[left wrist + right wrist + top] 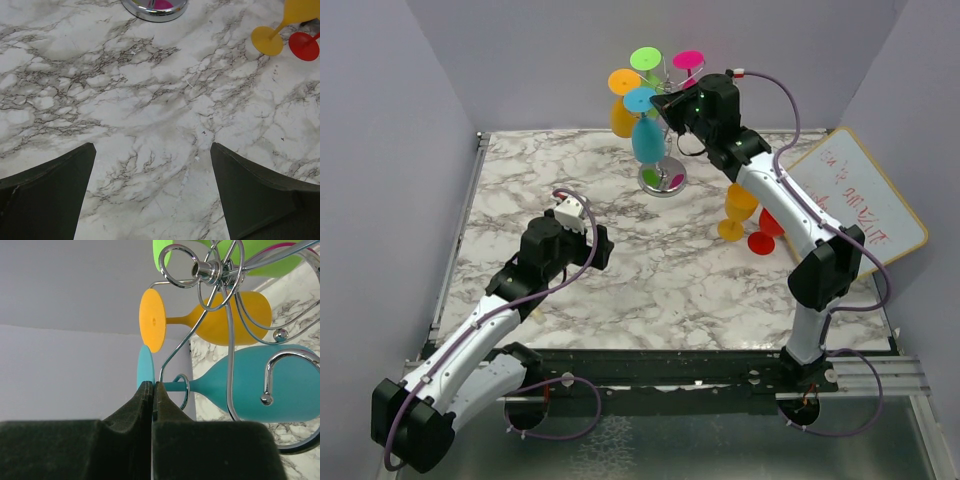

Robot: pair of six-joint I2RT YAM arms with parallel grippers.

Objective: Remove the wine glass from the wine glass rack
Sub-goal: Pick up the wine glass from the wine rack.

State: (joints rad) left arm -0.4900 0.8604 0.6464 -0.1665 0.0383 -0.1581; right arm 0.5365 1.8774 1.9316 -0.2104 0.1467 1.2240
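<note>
The wine glass rack [662, 180] is a silver wire stand at the back of the marble table, with scroll arms [207, 271] on top. A teal wine glass [647, 140] hangs upside down from it, and the right wrist view shows its bowl [270, 385], with its stem running through a wire loop. My right gripper [665, 102] is up at the rack top. It [153, 385] is shut, its tips pinched on the rim of the teal foot. My left gripper [605, 245] is open and empty well above the table [152, 145].
Orange [230, 317], green [645, 60] and pink [688, 60] glasses also hang on the rack. A yellow glass [738, 208] and a red glass [765, 235] stand on the table to the right. A whiteboard [865, 200] leans at the right edge. Walls enclose three sides.
</note>
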